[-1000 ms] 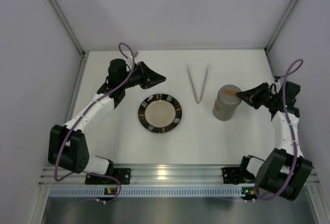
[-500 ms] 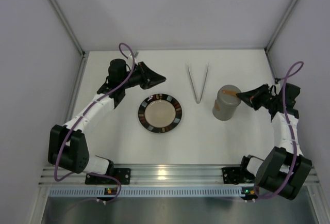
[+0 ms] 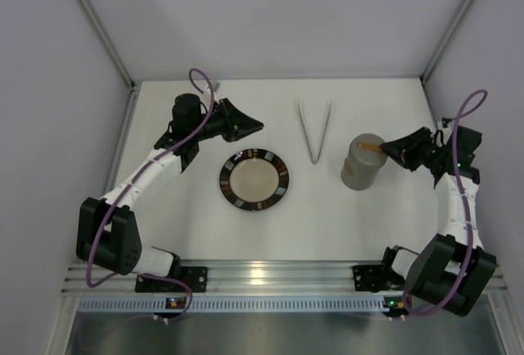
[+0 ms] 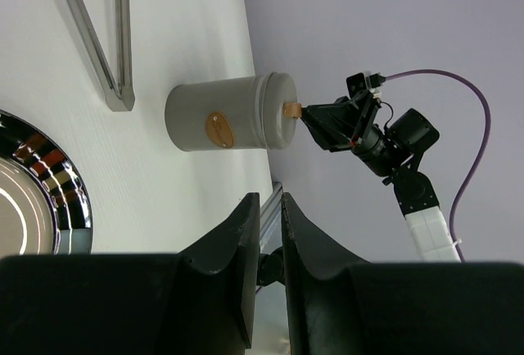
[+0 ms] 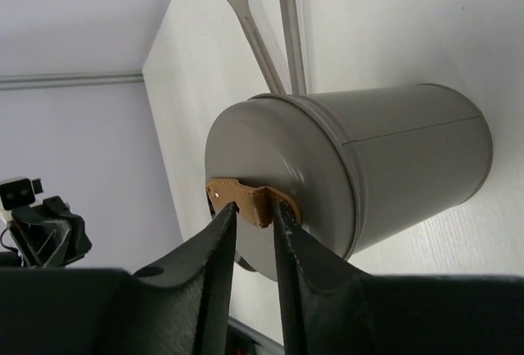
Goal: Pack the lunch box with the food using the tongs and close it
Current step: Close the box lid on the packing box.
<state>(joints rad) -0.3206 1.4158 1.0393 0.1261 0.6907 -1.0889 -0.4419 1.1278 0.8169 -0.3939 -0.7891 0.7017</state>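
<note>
the lunch box point(image 3: 360, 165) stands lidded at the right of the desk point(image 3: 393, 224), its contents hidden. right jaws sit slightly parted astride its tan lid tab point(image 5: 254, 201); whether they touch it is unclear. left jaws, a narrow empty slit, hover by the plate point(image 3: 282, 177).

The right end effector point(image 3: 385, 149) sits at the lunch box point(image 3: 360, 172) top.

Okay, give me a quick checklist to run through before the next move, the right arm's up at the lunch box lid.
1. The lid sits on the lunch box: ok.
2. The right hand straddles the lid's tan tab: ok; actual grip: cannot tell.
3. The tongs lie free: ok.
4. The left hand is empty: ok.
5. The food in view: not ok, the plate is bare; inside the box: cannot tell.
</note>
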